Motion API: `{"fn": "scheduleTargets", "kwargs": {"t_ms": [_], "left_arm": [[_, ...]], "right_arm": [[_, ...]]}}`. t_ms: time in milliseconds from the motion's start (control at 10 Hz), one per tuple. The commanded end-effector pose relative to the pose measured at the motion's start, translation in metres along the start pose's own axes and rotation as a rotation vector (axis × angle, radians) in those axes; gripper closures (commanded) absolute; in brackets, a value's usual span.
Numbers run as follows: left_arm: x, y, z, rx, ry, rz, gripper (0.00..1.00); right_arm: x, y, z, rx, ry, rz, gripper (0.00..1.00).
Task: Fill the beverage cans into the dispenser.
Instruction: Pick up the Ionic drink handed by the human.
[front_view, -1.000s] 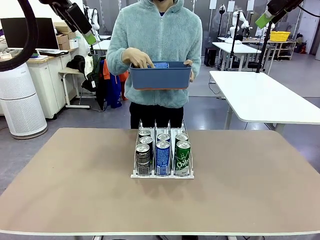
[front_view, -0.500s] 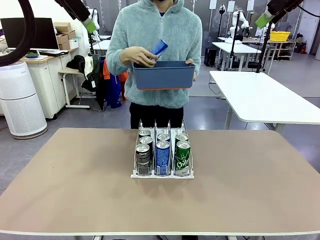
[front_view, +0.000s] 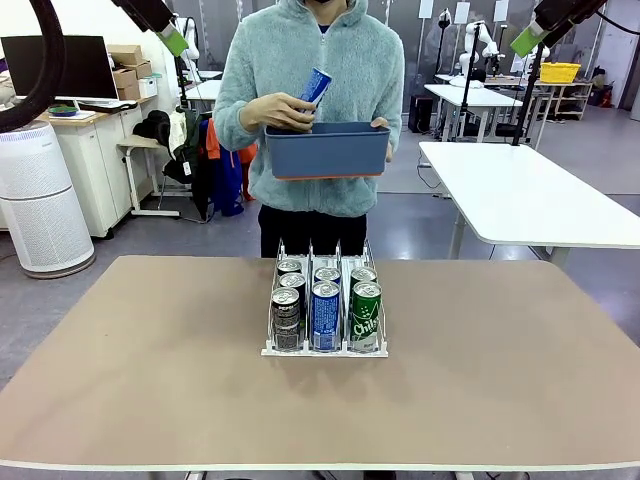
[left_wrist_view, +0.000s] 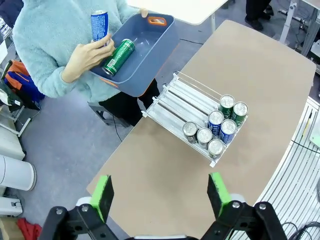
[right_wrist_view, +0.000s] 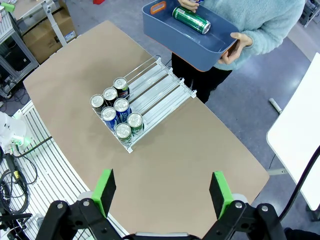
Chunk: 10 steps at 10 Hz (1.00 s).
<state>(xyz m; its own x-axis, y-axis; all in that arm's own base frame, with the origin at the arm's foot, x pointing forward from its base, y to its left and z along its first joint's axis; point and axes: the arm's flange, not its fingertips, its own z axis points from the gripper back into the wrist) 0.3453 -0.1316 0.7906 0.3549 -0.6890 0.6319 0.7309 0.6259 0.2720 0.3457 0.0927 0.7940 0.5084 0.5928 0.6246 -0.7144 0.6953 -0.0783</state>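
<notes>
The white dispenser stands mid-table with several beverage cans in its front part: dark ones in the left lane, blue ones in the middle, green ones on the right. Its rear lanes lie bare. At the far side a person holds a blue can upright above a blue bin. A green can lies inside that bin. My left gripper and right gripper hang open high above the table, holding nothing.
The brown table has wide free surface on both sides of the dispenser. In the front view my left gripper and right gripper sit at the top corners. A white table stands behind on the right.
The person's hand has lifted a blue can out of the bin and turned it upright. My left gripper has risen slightly toward the top edge. The right arm stays still.
</notes>
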Motion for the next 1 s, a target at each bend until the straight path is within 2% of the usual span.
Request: {"fn": "scheduleTargets", "kwargs": {"t_ms": [0, 900], "left_arm": [[0.0004, -0.0013, 0.0015, 0.003, -0.001, -0.005, 0.0], [0.0004, -0.0013, 0.0015, 0.003, -0.001, -0.005, 0.0]], "right_arm": [[0.0001, 0.0004, 0.0001, 0.001, -0.001, -0.008, 0.0], [0.0001, 0.0004, 0.0001, 0.001, -0.001, -0.008, 0.0]]}}
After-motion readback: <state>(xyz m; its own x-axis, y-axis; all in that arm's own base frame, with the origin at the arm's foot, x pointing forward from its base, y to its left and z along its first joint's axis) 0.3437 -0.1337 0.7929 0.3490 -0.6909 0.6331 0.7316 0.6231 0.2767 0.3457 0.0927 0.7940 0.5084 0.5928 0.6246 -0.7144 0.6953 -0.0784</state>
